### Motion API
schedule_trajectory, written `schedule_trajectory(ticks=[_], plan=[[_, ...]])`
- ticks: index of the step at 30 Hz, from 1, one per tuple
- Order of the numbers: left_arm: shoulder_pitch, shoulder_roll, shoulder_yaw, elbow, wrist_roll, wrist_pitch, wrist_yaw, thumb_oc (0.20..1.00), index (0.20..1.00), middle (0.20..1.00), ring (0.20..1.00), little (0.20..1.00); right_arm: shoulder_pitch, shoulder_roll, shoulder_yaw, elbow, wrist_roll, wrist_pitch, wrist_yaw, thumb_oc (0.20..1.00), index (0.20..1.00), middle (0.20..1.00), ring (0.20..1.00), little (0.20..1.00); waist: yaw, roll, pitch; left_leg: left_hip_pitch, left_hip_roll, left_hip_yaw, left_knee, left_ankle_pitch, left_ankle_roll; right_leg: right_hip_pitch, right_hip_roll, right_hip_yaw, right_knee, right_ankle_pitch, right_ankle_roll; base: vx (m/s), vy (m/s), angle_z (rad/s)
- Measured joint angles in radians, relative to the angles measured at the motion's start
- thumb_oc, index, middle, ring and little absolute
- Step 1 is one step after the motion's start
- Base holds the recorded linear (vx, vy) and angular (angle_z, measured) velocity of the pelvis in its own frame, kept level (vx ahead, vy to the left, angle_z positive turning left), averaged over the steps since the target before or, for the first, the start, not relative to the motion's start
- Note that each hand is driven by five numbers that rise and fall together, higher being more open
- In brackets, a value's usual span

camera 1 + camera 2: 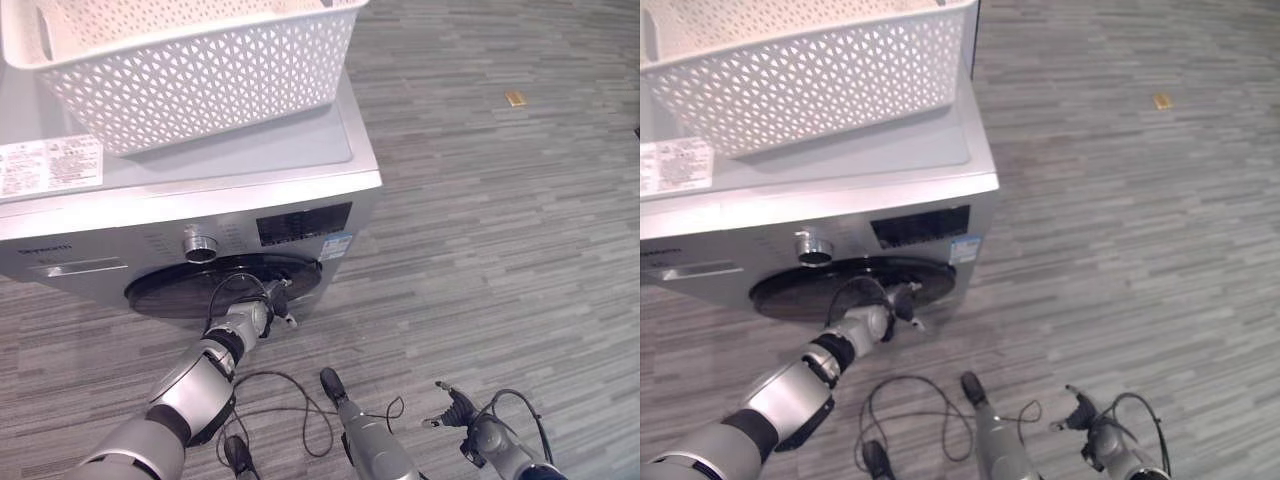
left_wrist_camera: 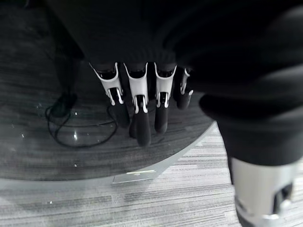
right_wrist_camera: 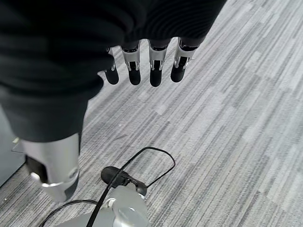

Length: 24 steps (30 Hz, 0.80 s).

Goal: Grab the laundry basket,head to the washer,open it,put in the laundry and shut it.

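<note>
Nearest the head camera, the right hand (image 1: 462, 408) hangs idle over the grey striped carpet floor (image 1: 520, 250), its fingers (image 3: 155, 71) loosely straight and holding nothing. Further out, the left hand (image 1: 272, 303) reaches to the dark round glass door (image 1: 215, 288) of the silver front-loading washing machine (image 1: 200, 190); its fingers (image 2: 142, 118) are extended, their dark tips laid against the glass, not curled round anything. The door looks flush with the front, so it appears shut. Beyond, the white lattice plastic laundry basket (image 1: 200, 70) sits on the machine's top. Fetching and carrying seem done. I cannot tell whether laundry lies in the basket, so whether this is opening or closing stays unclear.
</note>
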Motion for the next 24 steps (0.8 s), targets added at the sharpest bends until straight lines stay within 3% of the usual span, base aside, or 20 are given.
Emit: schedule_trajectory(ticks=[6,9,14,18,19,24], plan=[[-0.005,0.014,0.011,-0.026,-0.063,-0.004,0.069,1.000,1.000,1.000,1.000,1.000,-0.007,-0.001,0.001,0.016,0.023,-0.018,-0.008,1.000,1.000,1.000,1.000,1.000,0.013,-0.001,0.018,-0.038,0.002,-0.006,0.000,0.002,-0.003,-0.031,0.000,-0.006,0.000,0.011,0.001,0.00,-0.036,0.03],[0.115,0.056,0.086,-0.209,-0.150,-0.044,0.175,1.000,1.000,1.000,1.000,1.000,0.004,0.006,-0.007,0.021,0.032,-0.028,-0.038,1.000,1.000,1.000,1.000,1.000,0.022,-0.001,0.033,-0.037,0.007,-0.029,0.000,0.003,-0.004,-0.024,0.002,-0.020,0.000,0.015,-0.001,0.01,-0.046,0.09],[0.369,0.046,0.267,-0.360,-0.384,-0.126,0.210,1.000,1.000,1.000,1.000,1.000,0.012,0.058,-0.005,0.106,0.039,-0.034,-0.050,1.000,1.000,1.000,1.000,1.000,0.123,0.000,0.048,0.049,0.037,-0.036,0.007,0.021,-0.012,0.075,0.032,-0.043,0.000,-0.015,-0.027,0.06,-0.125,0.08],[0.573,0.052,0.320,-0.383,-0.463,-0.156,0.199,1.000,1.000,1.000,1.000,1.000,0.017,0.130,-0.026,0.202,0.043,-0.032,-0.049,1.000,1.000,1.000,1.000,1.000,0.200,-0.021,0.045,0.059,0.038,-0.137,0.076,0.085,0.014,0.157,0.029,-0.085,0.000,-0.039,-0.066,0.08,-0.120,0.35],[0.650,0.061,0.334,-0.357,-0.484,-0.160,0.186,1.000,1.000,1.000,1.000,1.000,0.013,0.150,-0.047,0.212,0.049,-0.034,-0.049,1.000,1.000,1.000,1.000,1.000,0.226,-0.030,0.044,0.059,0.038,-0.172,0.104,0.124,-0.011,0.187,0.027,-0.101,-0.001,-0.048,-0.084,0.06,-0.083,0.44],[0.801,0.076,0.361,-0.319,-0.519,-0.170,0.106,1.000,1.000,1.000,1.000,1.000,0.005,0.163,-0.066,0.256,0.053,-0.035,-0.049,1.000,1.000,1.000,1.000,1.000,0.276,-0.063,0.041,0.004,0.025,-0.354,0.299,0.172,-0.067,0.287,0.030,-0.147,0.001,-0.072,-0.147,0.06,-0.050,0.35]])
